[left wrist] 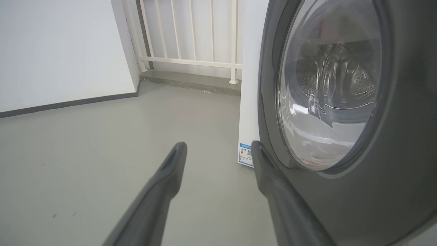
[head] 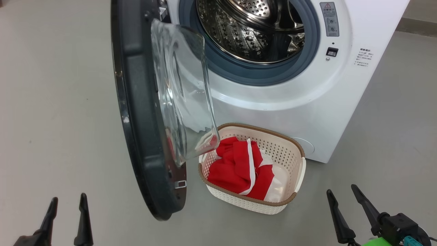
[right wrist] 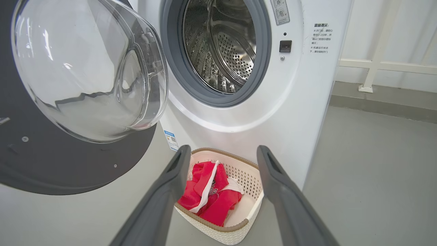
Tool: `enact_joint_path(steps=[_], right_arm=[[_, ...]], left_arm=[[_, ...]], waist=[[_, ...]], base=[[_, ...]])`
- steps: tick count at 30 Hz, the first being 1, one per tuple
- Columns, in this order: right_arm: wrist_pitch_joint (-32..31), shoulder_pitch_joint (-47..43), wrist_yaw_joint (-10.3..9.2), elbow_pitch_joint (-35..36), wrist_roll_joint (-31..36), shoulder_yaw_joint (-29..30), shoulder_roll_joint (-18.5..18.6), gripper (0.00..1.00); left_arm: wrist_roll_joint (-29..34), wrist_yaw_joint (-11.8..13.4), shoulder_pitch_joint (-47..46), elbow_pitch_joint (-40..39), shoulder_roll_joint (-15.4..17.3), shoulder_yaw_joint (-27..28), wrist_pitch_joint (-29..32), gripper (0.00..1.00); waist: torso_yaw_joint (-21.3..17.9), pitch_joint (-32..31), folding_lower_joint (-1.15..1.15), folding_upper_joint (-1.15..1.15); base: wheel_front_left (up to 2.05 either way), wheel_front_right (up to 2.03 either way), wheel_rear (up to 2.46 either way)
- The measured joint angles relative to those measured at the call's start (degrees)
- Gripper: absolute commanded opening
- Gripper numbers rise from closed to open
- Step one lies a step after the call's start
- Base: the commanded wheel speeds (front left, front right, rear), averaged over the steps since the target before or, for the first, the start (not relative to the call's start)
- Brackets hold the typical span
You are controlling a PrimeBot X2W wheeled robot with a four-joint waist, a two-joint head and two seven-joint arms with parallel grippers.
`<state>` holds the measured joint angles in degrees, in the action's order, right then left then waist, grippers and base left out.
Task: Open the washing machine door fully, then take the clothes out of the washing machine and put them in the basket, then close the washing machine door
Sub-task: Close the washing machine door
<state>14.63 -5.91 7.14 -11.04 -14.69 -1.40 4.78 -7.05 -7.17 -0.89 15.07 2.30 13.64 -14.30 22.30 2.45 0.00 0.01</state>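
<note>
Your left tool (head: 68,198) and right tool (head: 341,189) gape wide, empty. Clothes (head: 239,167) lie in the basket (head: 263,130). Washing machine door (head: 136,102) stands open: rigid, hinged, likely slick; push its black rim.

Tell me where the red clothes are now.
The red clothes lie inside the basket on the floor, in front of the washing machine and just right of the open door in the head view.

Clothes (head: 239,164) in the basket (head: 286,150) before the washing machine (head: 307,112), door (head: 136,102) left of both.
</note>
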Motion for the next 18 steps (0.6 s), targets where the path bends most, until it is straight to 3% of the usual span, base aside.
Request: enact_joint_path(steps=[3,4,5,6,7,11,18], right_arm=[[0.00,0.00,0.00,0.04,0.00,0.03,-0.01,1.00],[0.00,0.00,0.00,0.03,0.00,0.05,-0.02,1.00],[0.00,0.00,0.00,0.04,0.00,0.05,-0.02,1.00],[0.00,0.00,0.00,0.04,0.00,0.07,-0.04,1.00],[0.00,0.00,0.00,0.04,0.00,0.08,-0.08,1.00],[0.00,0.01,0.00,0.04,0.00,0.10,-0.23,1.00],[0.00,0.03,0.00,0.03,0.00,0.05,-0.51,1.00]], left_arm=[[-1.32,0.00,-0.06,-0.48,-0.04,0.08,0.00,1.00],[-2.23,0.00,-0.10,-0.70,-0.07,-0.09,0.00,0.85],[-3.38,0.00,-0.14,-1.02,-0.07,-0.32,0.00,0.48],[-4.78,0.00,-0.15,-1.35,-0.07,-0.66,0.00,0.32],[-5.66,0.00,-0.18,-1.71,-0.07,-0.97,-0.01,0.03],[-9.03,0.00,-0.59,-3.36,0.53,-3.20,-0.01,0.00],[-11.38,-0.01,-3.36,-5.76,5.02,-7.30,-0.01,0.00]], waist=[[0.04,0.13,0.00,0.00],[0.06,0.15,0.00,0.00],[0.08,0.15,0.00,0.00],[0.09,0.17,0.00,0.00],[0.10,0.19,0.00,0.00],[0.04,0.34,0.00,0.00],[-0.58,0.81,0.00,0.00]], base=[[0.00,0.00,0.00],[0.00,0.00,0.00],[0.00,0.00,0.00],[0.00,0.00,0.00],[0.00,0.00,0.00],[0.00,0.00,0.00],[0.00,0.00,0.00]])
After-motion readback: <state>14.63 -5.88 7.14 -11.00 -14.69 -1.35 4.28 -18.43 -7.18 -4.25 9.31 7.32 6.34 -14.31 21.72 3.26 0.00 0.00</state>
